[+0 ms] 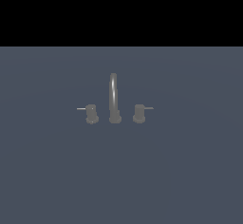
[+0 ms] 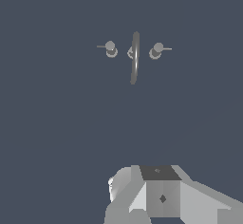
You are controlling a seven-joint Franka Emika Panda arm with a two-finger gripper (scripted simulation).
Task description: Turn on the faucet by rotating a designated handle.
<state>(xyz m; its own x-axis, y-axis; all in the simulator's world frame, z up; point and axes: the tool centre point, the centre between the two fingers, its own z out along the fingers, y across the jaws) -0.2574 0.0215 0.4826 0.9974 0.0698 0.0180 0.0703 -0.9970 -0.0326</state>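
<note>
The dull grey faucet stands on the flat blue-grey surface, with a tall arched spout (image 1: 113,95) on a round base. The designated handle (image 1: 139,113) is the stubby knob on the exterior view's right, and its thin lever points right. The twin knob (image 1: 91,114) has its lever pointing left. The wrist view looks down on the spout (image 2: 135,59), the designated handle (image 2: 156,51) and the twin knob (image 2: 111,49). Only a grey part of my gripper (image 2: 161,197) shows in the wrist view, far from the faucet. Its fingers are not distinguishable. The arm is absent from the exterior view.
A flat blue-grey surface (image 1: 190,171) surrounds the faucet on all sides. A black band fills the top of the exterior view.
</note>
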